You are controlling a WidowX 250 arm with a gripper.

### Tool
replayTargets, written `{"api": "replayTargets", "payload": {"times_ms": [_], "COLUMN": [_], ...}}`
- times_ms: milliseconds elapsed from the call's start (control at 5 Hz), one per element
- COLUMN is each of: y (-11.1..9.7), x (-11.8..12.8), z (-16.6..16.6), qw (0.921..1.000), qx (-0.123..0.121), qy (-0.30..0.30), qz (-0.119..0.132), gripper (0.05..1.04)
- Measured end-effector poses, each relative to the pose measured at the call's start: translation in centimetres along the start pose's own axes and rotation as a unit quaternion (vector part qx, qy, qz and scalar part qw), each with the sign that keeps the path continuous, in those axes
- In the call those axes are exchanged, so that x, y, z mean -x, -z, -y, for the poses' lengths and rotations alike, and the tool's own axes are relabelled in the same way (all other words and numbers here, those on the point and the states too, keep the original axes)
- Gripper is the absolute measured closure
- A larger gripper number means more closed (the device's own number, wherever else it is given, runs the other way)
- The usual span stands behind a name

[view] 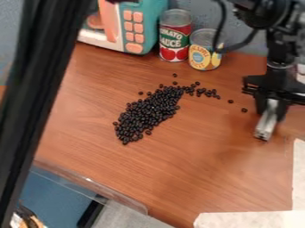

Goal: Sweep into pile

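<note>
Holding a silvery bar-shaped tool (265,127) in the gripper (269,116), at the right of the view. Jaws look closed down on it, only parted by the tool's thickness, one black finger either side. Grip is on the upper part, leaving the lower end free, presumably so that end does the sweeping. Bar tilts a bit, lower end down and toward the near side; can't tell if it touches the counter (196,178) or hangs just above. Can't make out a blade or bristles either.

Black beans (147,112) lie on the counter left of the tool: dense, long heap running diagonally, thin tail off its far end toward the arm. Two loose beans (244,110) sit between tail and tool, a couple more on the far side near the cans.

Position makes sense to me: tool is outboard of the strays, so a push toward the heap should gather them and shorten the tail. Main mass is fairly grouped, so job looks partway. Risks: too high skips beans, too fast scatters them. Red-labelled can (175,38) and yellow-labelled can (204,51) stand behind, probably just backdrop; keep the stroke in front.
</note>
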State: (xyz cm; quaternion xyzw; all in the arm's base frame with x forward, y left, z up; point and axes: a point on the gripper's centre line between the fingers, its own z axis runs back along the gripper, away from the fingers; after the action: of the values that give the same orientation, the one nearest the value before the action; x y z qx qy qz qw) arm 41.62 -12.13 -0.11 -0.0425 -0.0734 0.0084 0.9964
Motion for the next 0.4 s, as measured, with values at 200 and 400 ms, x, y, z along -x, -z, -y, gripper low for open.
{"api": "replayTargets", "payload": {"times_ms": [200,400], "y": [-0.29,-0.37], "x": [-0.33,-0.69], "z": [-2.75,-3.66], "qw": [0.999,0.9981], "qx": [-0.01,-0.019], "qy": [-0.041,-0.055], "qz": [0.011,0.019], "gripper": [0.704,0.704]}}
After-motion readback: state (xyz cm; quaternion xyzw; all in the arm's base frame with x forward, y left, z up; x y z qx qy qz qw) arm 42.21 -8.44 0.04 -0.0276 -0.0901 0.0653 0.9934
